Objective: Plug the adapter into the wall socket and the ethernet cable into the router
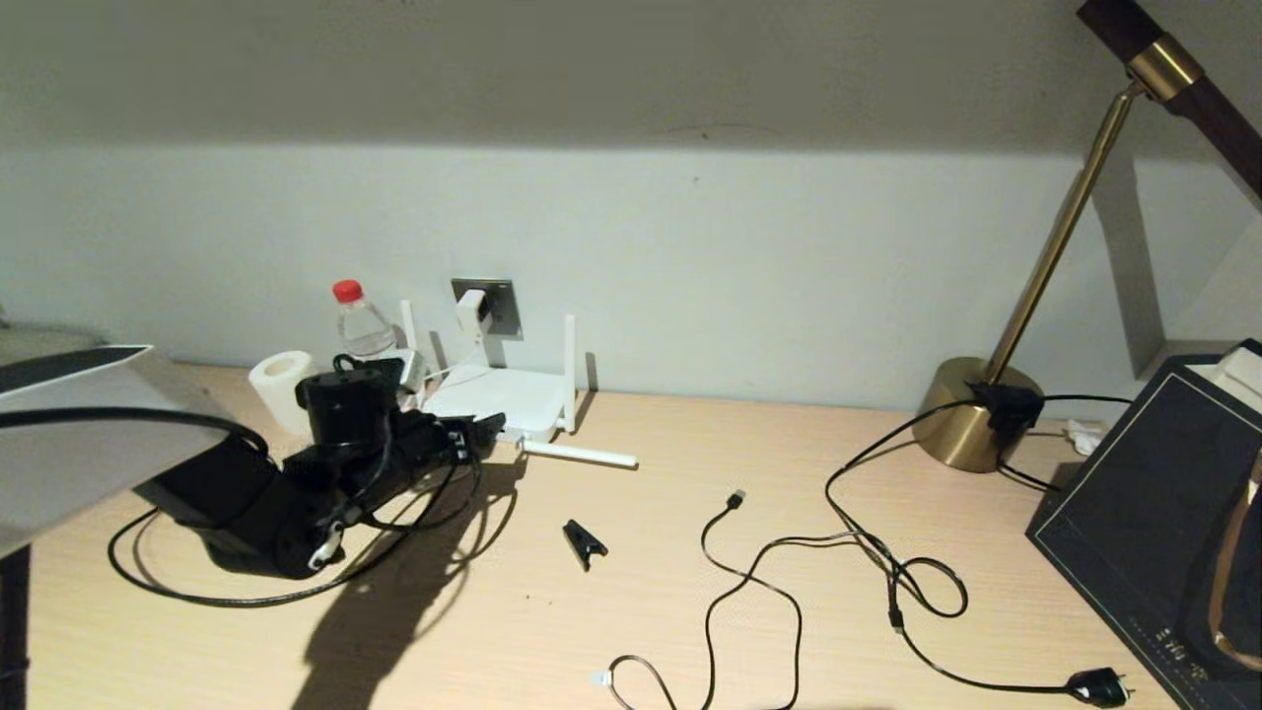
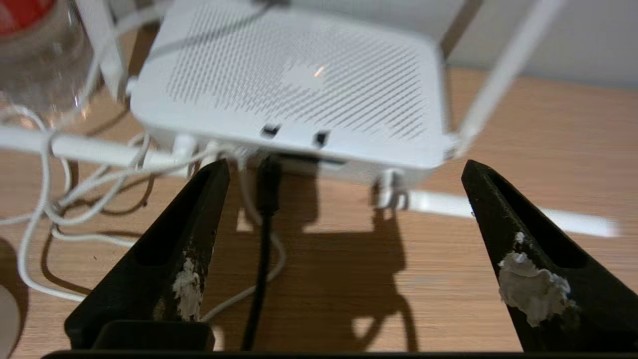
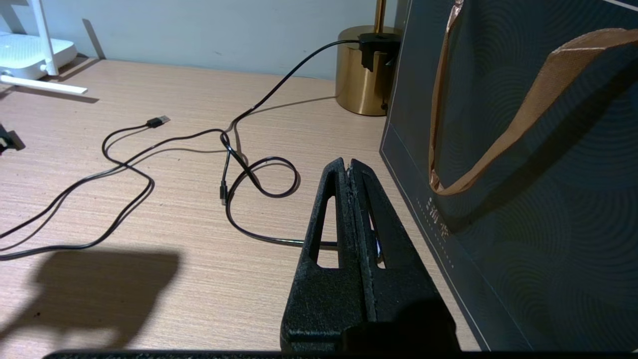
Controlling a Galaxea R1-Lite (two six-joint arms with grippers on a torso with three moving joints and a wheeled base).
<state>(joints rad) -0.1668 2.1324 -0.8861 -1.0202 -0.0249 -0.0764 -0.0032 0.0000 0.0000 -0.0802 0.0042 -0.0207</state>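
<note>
The white router lies by the wall, with two antennas flat on the table. Above it the white adapter sits in the dark grey wall socket, and its thin white cord hangs down to the router. The black ethernet cable runs across the table, and its plug end is at the router's port edge. My left gripper is open just in front of that edge, with the cable inside near one finger and untouched. My right gripper is shut on nothing, low over the table beside a dark bag.
A water bottle and a paper roll stand left of the router. A black clip, a thin USB cable and the lamp cord lie mid-table. The brass lamp base and the dark bag stand at right.
</note>
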